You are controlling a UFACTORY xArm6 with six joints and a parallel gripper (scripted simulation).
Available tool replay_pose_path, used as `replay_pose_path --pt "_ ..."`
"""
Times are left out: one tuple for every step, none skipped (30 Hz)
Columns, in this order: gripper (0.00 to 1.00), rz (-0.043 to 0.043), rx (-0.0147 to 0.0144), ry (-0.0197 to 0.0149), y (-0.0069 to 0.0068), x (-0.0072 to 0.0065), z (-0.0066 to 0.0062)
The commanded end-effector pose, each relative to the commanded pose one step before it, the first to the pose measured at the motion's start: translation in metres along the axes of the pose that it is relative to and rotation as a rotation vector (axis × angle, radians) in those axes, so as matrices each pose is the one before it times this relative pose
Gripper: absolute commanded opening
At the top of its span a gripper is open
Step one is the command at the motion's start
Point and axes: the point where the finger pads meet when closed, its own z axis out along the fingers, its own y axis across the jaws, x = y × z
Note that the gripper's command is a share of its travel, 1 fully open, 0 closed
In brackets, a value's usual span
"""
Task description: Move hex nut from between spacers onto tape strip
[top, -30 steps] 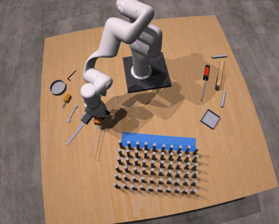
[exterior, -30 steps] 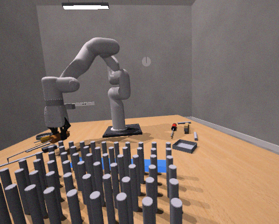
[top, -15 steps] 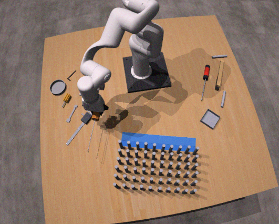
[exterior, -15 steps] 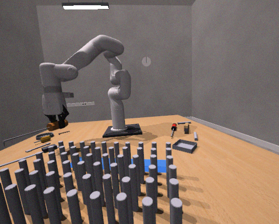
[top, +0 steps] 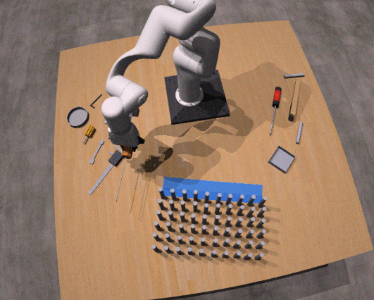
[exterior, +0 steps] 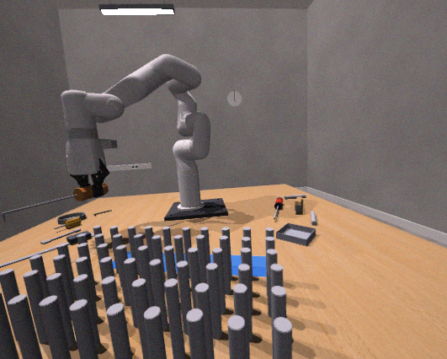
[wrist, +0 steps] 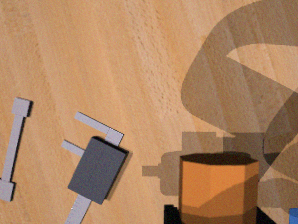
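Note:
My gripper (top: 128, 148) (exterior: 89, 186) is shut on the orange-brown handle (top: 127, 152) (exterior: 86, 193) (wrist: 217, 187) of the hook pick and holds it in the air over the table's left side. The pick's thin shaft (top: 120, 181) (exterior: 34, 205) points away from the arm, roughly level. The blue tape strip (top: 212, 184) (exterior: 258, 265) lies along the far edge, on the arm's side, of the grid of grey upright spacers (top: 208, 225) (exterior: 173, 286). I cannot see the hex nut among the spacers in any view.
Below the gripper lie a grey block-headed tool (top: 115, 158) (wrist: 97, 170) and a small flat wrench (top: 96, 152) (wrist: 12, 150). A yellow screwdriver (top: 89, 131), round dish (top: 77, 116) and Allen key (top: 96, 101) are at the left. A red screwdriver (top: 276, 98), wooden block (top: 294, 100) and square tray (top: 282, 159) are at the right.

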Motion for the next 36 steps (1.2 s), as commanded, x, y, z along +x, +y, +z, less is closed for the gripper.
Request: replay_pose_path --pt "0.0 0.00003 0.00178 -0.00374 -0.00055 -0.00112 -0.00287" --pt "0.0 0.0 0.0 0.0 0.0 0.0 0.0" --pt "0.0 0.0 0.0 0.0 0.0 0.0 -0.00012" --pt "0.0 0.0 0.0 0.0 0.0 0.0 -0.00005" --pt "0.0 0.0 0.0 0.0 0.0 0.0 -0.00001" --pt "0.0 0.0 0.0 0.0 0.0 0.0 0.0" --pt "0.0 0.0 0.0 0.0 0.0 0.0 0.0" --pt "0.0 0.0 0.0 0.0 0.0 0.0 0.0" --pt "0.0 -0.00003 0.0 0.0 0.00024 0.00006 -0.00001" --pt "0.0 -0.00019 0.0 0.00001 0.00156 0.00039 -0.00006" --pt "0.0 -0.00048 -0.00001 0.00002 0.00392 0.001 -0.00012" --pt "0.0 -0.00086 -0.00002 0.00004 0.007 0.0019 -0.00016" --pt "0.0 -0.00131 -0.00002 0.00006 0.01045 0.00311 -0.0001" --pt "0.0 -0.00179 -0.00001 0.00009 0.01396 0.00468 0.00016" --pt "0.0 -0.00222 -0.00002 0.00011 0.01769 0.00538 -0.00001" --pt "0.0 -0.00263 -0.00002 0.00014 0.02106 0.00626 -0.00013" --pt "0.0 -0.0029 -0.00001 0.00016 0.01465 0.00469 0.00025" --pt "0.0 0.0 0.0 0.0 0.0 0.0 0.0" --pt "0.0 0.0 0.0 0.0 0.0 0.0 0.0" --pt "0.0 -0.00298 -0.00002 0.00016 0.03219 0.00942 -0.00026" --pt "0.0 -0.00308 -0.00002 0.00016 0.01434 0.0045 0.00078" --pt "0.0 -0.00309 -0.00001 0.00017 0.00754 0.00264 0.00107" --pt "0.0 -0.00306 -0.00003 0.00015 0.01001 0.00304 0.0008" --pt "0.0 -0.00303 0.00001 0.00018 0.01302 0.00404 0.0005" --pt "0.0 -0.00296 -0.00003 0.00014 0.0135 0.00366 0.0004" --pt "0.0 -0.00287 0.00002 0.00018 0.01263 0.004 0.00047" --pt "0.0 -0.0028 -0.00003 0.00013 0.01227 0.00344 0.0005" --pt "0.0 -0.00263 0.00002 0.00016 0.01211 0.00375 0.00046" --pt "0.0 -0.00251 -0.00001 0.00013 0.01221 0.00347 0.00032" --pt "0.0 -0.00229 -0.00001 0.00012 0.0122 0.0035 0.00025" --pt "0.0 -0.00198 0.00004 0.00013 0.01209 0.00377 0.00019" --pt "0.0 -0.00182 -0.00004 0.00008 0.01218 0.00322 0.00001" --pt "0.0 -0.00142 -0.00001 0.00008 0.0121 0.00343 -0.00004" --pt "0.0 -0.00104 0.00001 0.00006 0.01207 0.00351 -0.00013" --pt "0.0 0.0 0.0 0.0 0.0 0.0 0.0" --pt "0.0 0.0 0.0 0.0 0.0 0.0 0.0"
